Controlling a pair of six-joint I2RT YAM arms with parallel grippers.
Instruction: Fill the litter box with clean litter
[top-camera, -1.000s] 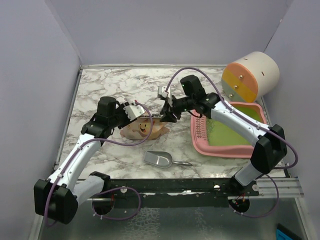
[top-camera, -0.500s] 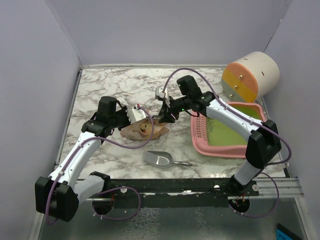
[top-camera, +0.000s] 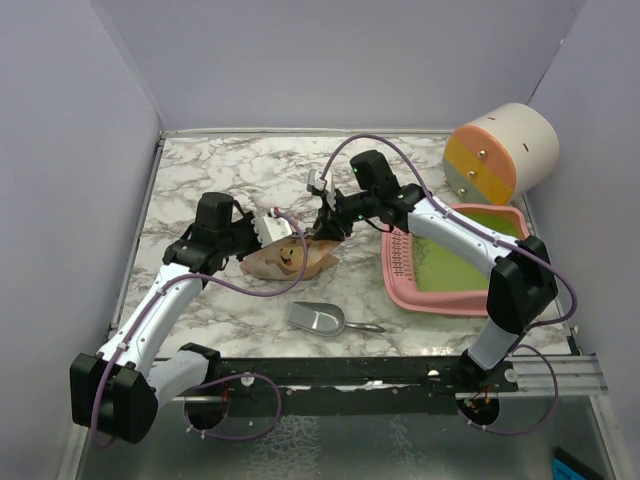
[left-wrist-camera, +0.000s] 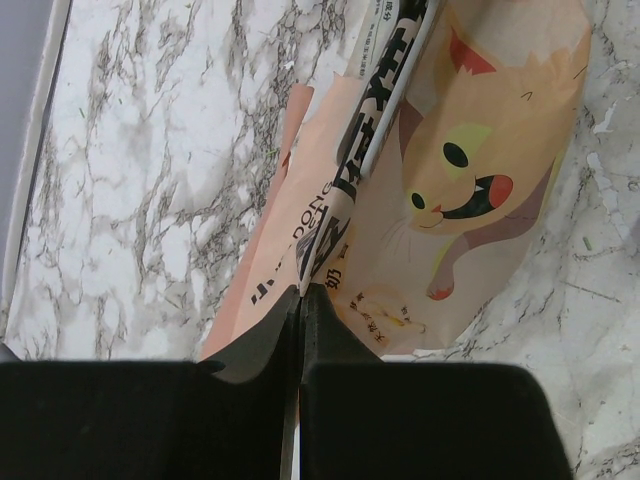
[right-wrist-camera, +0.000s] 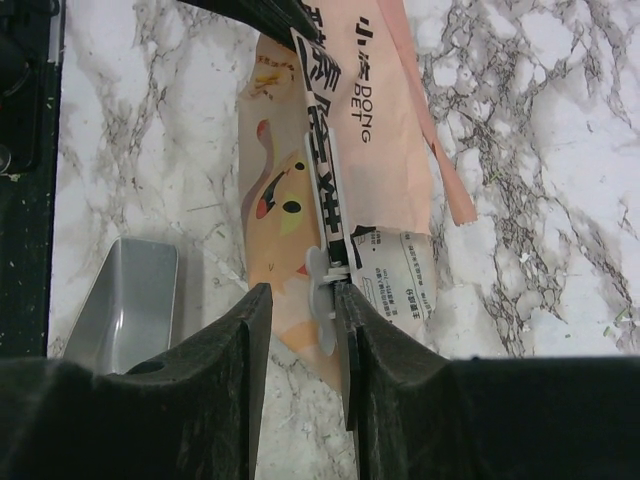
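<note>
At its edge the limp tan cat-printed bag (left-wrist-camera: 480, 130) is pinched by the left gripper (left-wrist-camera: 300, 292), seemingly straddled by the half-open right gripper (right-wrist-camera: 303, 297).

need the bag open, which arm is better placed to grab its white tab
Right: right end effector, open, straddles the white tab; left end effector is shut on the edge of the bag.

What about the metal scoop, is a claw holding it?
No, the metal scoop lies free on the table, while the left claw and right claw are both at the cat bag.
</note>
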